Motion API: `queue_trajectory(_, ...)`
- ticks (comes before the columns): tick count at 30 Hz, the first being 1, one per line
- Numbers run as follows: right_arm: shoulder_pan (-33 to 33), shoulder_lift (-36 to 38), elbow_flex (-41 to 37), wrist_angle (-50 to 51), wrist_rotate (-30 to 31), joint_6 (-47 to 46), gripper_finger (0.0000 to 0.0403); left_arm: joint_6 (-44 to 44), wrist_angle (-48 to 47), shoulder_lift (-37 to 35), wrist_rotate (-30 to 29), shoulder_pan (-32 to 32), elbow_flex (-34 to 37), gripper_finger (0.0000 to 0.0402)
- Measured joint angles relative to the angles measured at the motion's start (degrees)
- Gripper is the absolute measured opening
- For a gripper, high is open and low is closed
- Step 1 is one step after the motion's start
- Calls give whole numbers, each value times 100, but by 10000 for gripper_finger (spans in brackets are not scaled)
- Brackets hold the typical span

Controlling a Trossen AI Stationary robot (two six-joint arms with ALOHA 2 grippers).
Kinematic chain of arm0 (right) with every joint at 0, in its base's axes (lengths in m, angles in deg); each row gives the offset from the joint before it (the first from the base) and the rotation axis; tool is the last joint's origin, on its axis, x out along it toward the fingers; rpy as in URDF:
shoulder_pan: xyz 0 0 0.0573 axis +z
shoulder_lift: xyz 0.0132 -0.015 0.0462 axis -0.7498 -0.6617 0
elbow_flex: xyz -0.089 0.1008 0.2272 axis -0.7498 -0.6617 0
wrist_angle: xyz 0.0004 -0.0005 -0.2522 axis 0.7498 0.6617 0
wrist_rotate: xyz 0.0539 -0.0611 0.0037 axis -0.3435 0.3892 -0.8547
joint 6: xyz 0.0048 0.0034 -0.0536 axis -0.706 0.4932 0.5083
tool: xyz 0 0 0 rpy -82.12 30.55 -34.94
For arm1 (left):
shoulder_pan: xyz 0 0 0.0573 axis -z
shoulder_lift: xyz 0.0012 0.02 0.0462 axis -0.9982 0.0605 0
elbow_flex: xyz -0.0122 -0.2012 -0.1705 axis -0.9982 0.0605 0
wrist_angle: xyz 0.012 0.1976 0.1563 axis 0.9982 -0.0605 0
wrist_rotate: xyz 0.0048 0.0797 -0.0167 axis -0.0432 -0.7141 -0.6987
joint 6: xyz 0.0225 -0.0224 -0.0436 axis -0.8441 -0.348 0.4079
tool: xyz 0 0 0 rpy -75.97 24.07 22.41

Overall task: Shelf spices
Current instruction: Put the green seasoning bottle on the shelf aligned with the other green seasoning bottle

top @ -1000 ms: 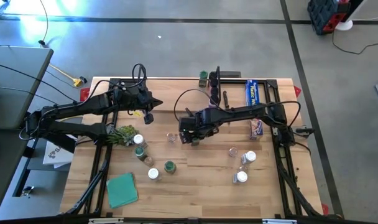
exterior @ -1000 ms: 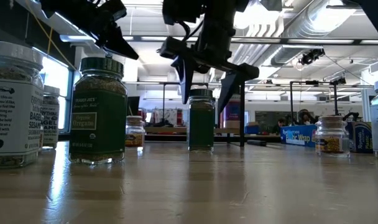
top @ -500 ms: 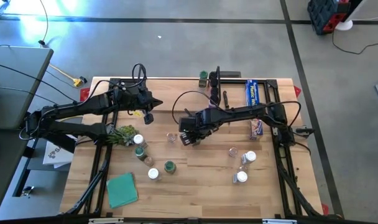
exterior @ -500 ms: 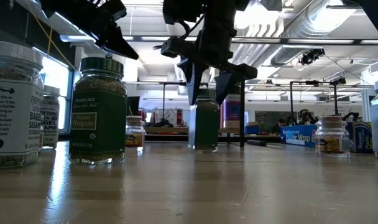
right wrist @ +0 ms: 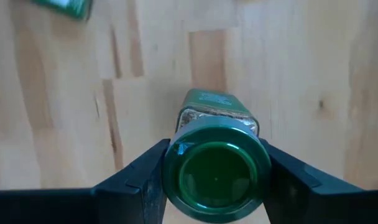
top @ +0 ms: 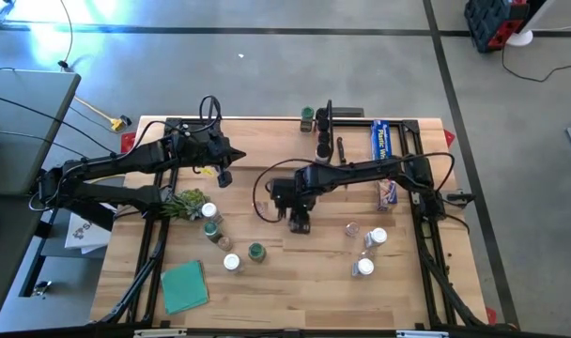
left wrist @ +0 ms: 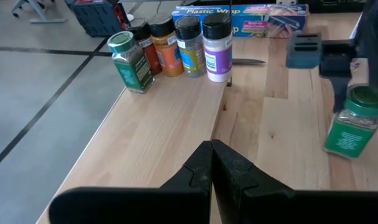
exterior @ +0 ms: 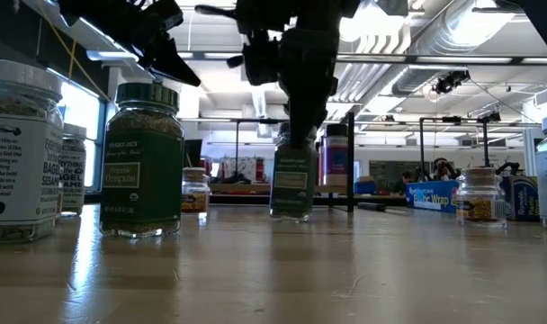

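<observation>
- The right gripper (right wrist: 215,180) is clamped on a green-lidded jar (right wrist: 215,171) near the desk's (top: 295,282) middle; its jaws press both sides of the lid.
- In the low view this jar (exterior: 293,180) is tilted, with its base at or just off the desk; I judge it is being lifted, though I cannot tell whether it still touches.
- The grip comes from above, so the jar can travel over the others without knocking them.
- The left gripper (left wrist: 212,163) hangs over the desk's far left part with its jaws together, holding nothing; it waits clear of the right arm's path.
- A row of jars (left wrist: 173,46) stands at the far edge of the desk beside the blue wrap box (left wrist: 239,12); this looks like the gathering place for the spices. No wire frames are clear enough to confirm a shelf.
- Loose jars remain: one group near the leafy bunch (top: 180,201) on the left (top: 210,221), another on the right (top: 370,246). Most of the task seems still undone.
- Risk: a tilted jar may slip or swing in the grip.
</observation>
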State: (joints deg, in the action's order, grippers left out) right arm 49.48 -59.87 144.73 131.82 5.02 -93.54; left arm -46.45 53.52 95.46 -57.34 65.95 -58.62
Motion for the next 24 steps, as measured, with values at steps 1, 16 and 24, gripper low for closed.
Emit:
queue_trajectory(1, 0, -1, 14, 23, 36, 211, 192, -2, 0, 0, 1, 1, 0, 1)
queue_trajectory(16, -1204, -2, 2146, 778, 1407, 3284, 191, 151, -2, 2, -3, 0, 0, 1)
queue_trajectory(24, -2332, -4, 2000, 872, 1208, 3795, 191, 302, 9, 2, -3, -1, 0, 1)
